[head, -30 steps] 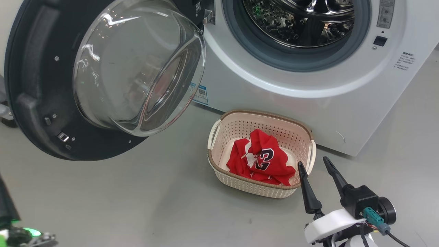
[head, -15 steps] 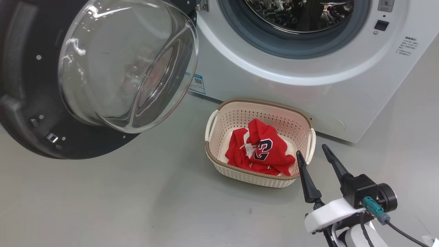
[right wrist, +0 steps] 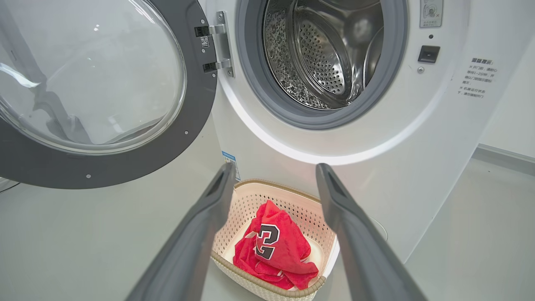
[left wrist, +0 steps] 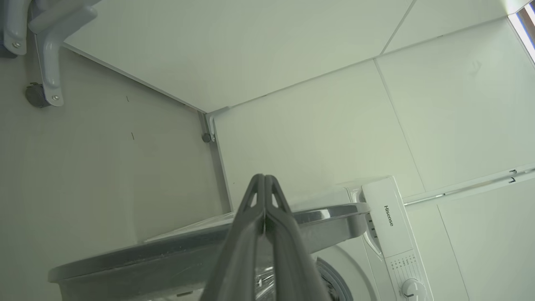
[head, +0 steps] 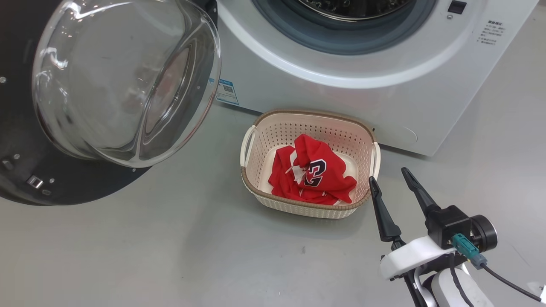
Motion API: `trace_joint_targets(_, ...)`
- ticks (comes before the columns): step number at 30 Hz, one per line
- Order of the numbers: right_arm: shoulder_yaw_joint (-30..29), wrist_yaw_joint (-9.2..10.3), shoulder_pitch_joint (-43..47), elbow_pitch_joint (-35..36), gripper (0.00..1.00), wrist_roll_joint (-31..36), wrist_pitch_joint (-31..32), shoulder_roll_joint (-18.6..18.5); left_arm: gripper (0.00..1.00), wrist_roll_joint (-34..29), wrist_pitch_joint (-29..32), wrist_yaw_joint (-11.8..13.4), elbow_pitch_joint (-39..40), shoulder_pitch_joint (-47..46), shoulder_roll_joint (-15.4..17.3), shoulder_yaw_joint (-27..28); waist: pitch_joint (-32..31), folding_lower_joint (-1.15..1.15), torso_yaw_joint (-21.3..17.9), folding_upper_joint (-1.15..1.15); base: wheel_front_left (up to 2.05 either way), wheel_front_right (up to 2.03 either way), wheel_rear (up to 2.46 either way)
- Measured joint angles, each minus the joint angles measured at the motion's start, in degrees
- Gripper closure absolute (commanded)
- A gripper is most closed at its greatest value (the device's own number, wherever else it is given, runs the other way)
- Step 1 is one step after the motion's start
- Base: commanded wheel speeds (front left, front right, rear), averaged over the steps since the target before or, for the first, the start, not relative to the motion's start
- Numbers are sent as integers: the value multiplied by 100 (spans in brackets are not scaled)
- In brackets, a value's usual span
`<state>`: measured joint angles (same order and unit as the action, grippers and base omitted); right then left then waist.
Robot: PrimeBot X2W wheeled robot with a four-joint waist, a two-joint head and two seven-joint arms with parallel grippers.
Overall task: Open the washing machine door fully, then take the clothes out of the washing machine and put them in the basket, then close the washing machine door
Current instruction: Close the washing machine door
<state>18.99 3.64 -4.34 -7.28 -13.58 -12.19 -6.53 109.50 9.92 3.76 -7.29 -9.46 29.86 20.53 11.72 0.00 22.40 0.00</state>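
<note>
Two long dark fingers of the right pincer (head: 389,175) stand spread wide, released and holding nothing, low at the right of the head view above the grey floor (head: 170,247). Just beyond their tips sits the small cream-white perforated plastic basket (head: 298,212) with a brown woven-look rim and white side handles. In the right wrist view it lies between and below the two fingers. Inside it lie the bright red fabric clothes (head: 313,179), crumpled, with white trim and a dark navy "3" outlined in white. Close behind the basket stands the big white front-loading washing machine (head: 341,98), its shiny steel drum (right wrist: 326,54) open to view through the grey rubber ring. A small blue label sticker (head: 225,91) sits low on its front, and a block of small print (head: 490,33) further right is too small to read. The large round black-framed washing machine door (head: 106,85), with its clear bulging glass bowl, hangs swung open to the left. The left pincer (left wrist: 264,177) is clenched on nothing, pointing past the door's edge toward the machine's top panel, which bears the brand name "Hisense" (left wrist: 388,215).
</note>
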Motion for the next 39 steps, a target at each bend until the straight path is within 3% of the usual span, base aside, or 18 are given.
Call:
trace_joint_targets(19,-53,3,-224,134,0,56,63,-83,100,152,717,40,-822,-699,122,-469,400,0,-242,0,0,0,0)
trace_joint_targets(39,-81,12,-341,137,0,65,80,-120,100,832,1842,-410,-1205,-833,66,-553,492,0,-139,0,0,0,0)
